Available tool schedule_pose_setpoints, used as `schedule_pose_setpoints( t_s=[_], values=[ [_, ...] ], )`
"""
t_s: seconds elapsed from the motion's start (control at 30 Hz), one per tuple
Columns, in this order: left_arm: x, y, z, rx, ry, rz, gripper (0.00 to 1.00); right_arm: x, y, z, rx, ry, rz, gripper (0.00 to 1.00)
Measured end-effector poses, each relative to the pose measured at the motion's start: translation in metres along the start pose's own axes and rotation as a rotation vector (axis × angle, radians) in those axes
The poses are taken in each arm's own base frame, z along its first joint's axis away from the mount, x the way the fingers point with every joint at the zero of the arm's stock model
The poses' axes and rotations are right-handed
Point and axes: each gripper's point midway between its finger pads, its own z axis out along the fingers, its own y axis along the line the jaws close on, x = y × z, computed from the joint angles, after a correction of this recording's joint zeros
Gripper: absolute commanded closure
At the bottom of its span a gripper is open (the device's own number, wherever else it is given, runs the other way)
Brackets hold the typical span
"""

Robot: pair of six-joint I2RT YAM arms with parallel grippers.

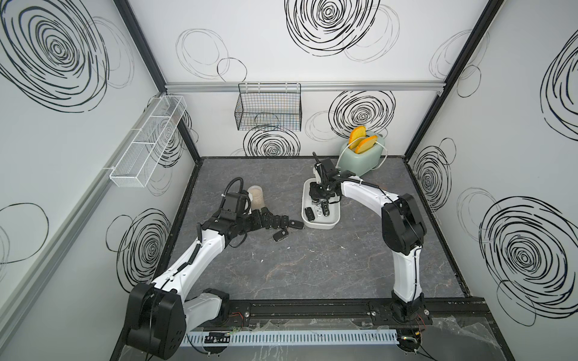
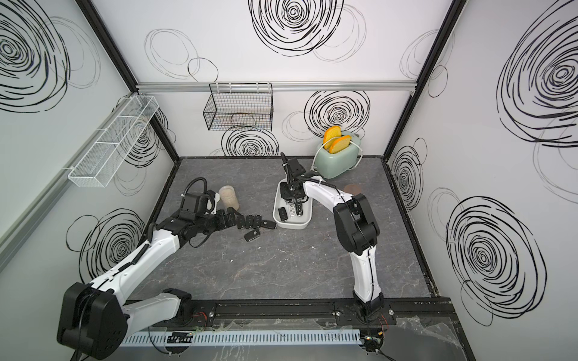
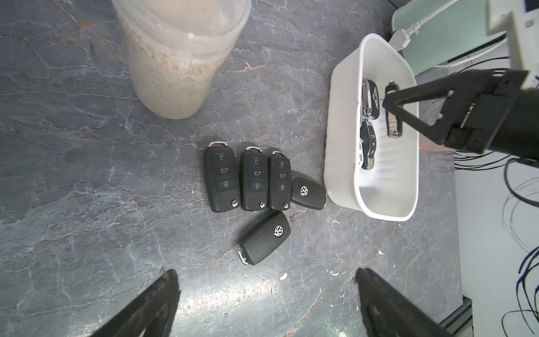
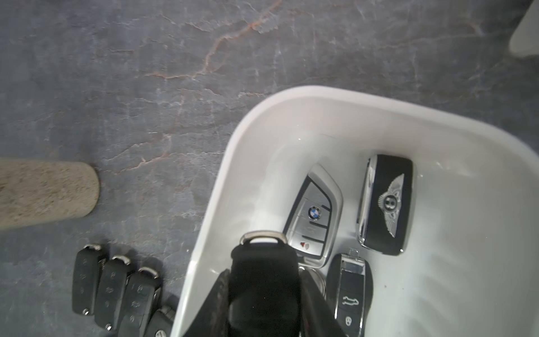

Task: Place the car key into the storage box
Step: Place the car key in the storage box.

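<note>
The car key [image 4: 262, 256] hangs inside the mouth of the storage box [image 4: 256, 175], clamped in the right gripper [image 4: 264, 294] directly over the fobs [image 4: 315, 210] lying on the box floor. How far above them it hangs is hard to judge from here. Let go too high, it could bounce off those fobs. Lowered too far, it might press on them and shove the light box into the spare keys [image 3: 250, 178] just beside it. The left gripper [image 3: 265, 274], spread wide and empty, hovers beyond those keys from the box.
</note>
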Motion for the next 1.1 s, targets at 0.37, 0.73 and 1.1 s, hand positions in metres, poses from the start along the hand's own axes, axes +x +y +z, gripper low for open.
schedule_pose_setpoints(
  t_s=[0.37, 0.73, 1.1],
  values=[
    [0.001, 0.005, -0.014, -0.017, -0.084, 0.025, 0.02, -0.006, -0.007, 0.030, -0.003, -0.062, 0.107, 0.70],
    [0.018, 0.014, -0.028, -0.017, -0.117, 0.028, 0.02, -0.009, 0.005, 0.055, -0.019, -0.097, 0.139, 0.67],
    [0.024, 0.015, -0.033, -0.021, -0.109, 0.028, 0.02, -0.019, 0.012, 0.062, 0.013, -0.133, 0.165, 0.45]
  ],
)
